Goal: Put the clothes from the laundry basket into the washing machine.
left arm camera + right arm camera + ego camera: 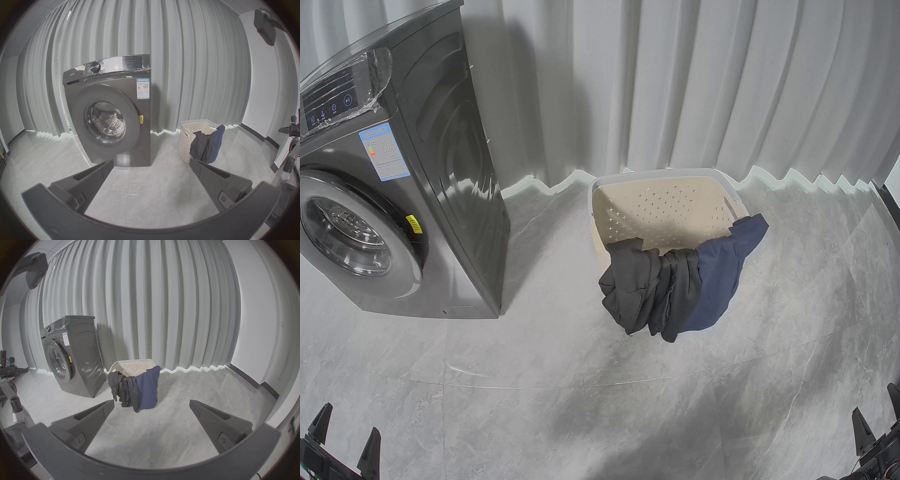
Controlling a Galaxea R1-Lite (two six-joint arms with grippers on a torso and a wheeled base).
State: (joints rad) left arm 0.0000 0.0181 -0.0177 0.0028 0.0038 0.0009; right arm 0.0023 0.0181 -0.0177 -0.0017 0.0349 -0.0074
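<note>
**Fig. — Approach to the first garment**

Both grippers have their fingers spread and hold nothing. The left gripper (150, 162) and right gripper (151, 402) are well short of the laundry basket (675, 206). Over the basket's near rim hang a dark grey garment (650, 287) and, touching it, a navy garment (719, 269). The washing machine (444, 187) stands well apart on the basket's left, its door (350, 240) apparently shut — it probably needs opening first. Advisable: pinch one bunched fold at the rim and lift straight up, so the basket does not tip.
</note>
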